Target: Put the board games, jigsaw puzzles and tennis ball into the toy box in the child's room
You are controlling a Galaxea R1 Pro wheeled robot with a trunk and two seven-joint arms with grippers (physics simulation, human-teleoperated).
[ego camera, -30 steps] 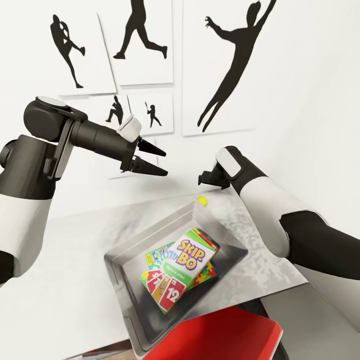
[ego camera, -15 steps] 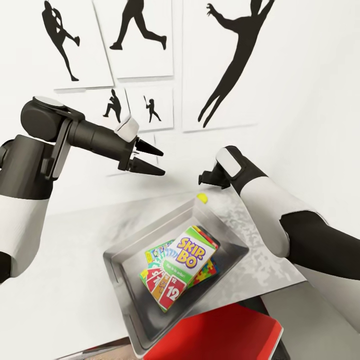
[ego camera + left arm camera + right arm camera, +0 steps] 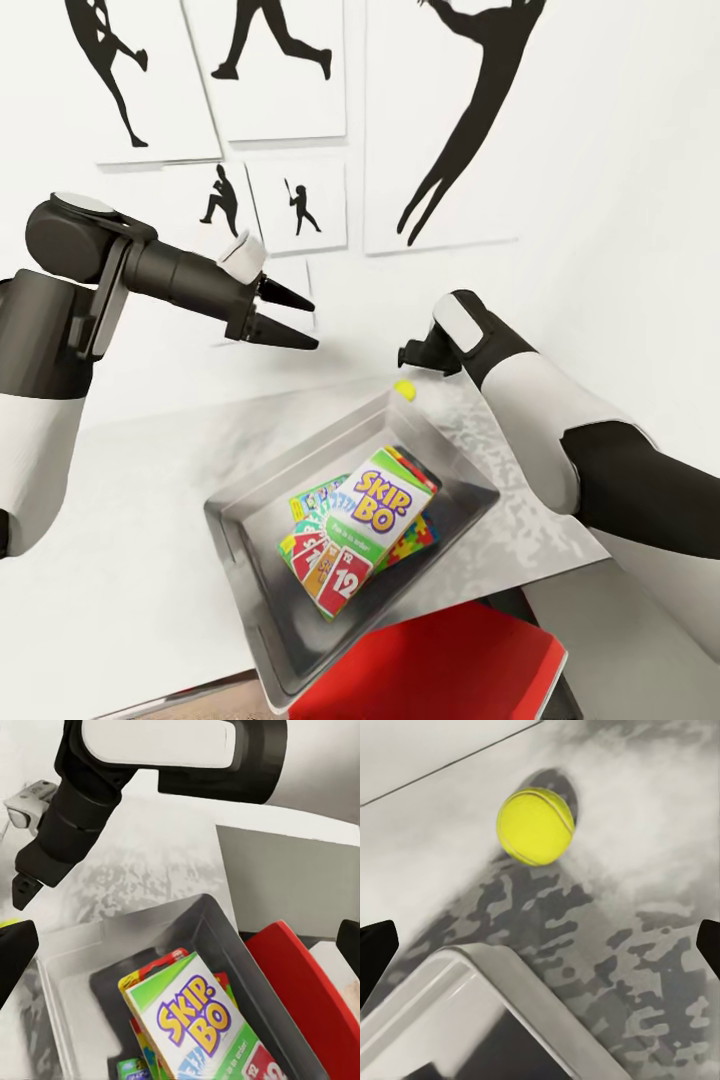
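Toy box (image 3: 262,508) sits at lower centre of the head view on the table (image 3: 120,520), holding the Skip-Bo box (image 3: 372,507) on top of other colourful game and puzzle boxes; a red object (image 3: 440,668) lies at the bottom edge below it. Tennis ball (image 3: 404,389) rests on the table just beyond the box's far corner, outside it. Left gripper (image 3: 300,320) hovers at centre left, its 2 jaws spread and empty; right gripper (image 3: 408,354) hangs near above the ball, jaws spread with nothing between them.
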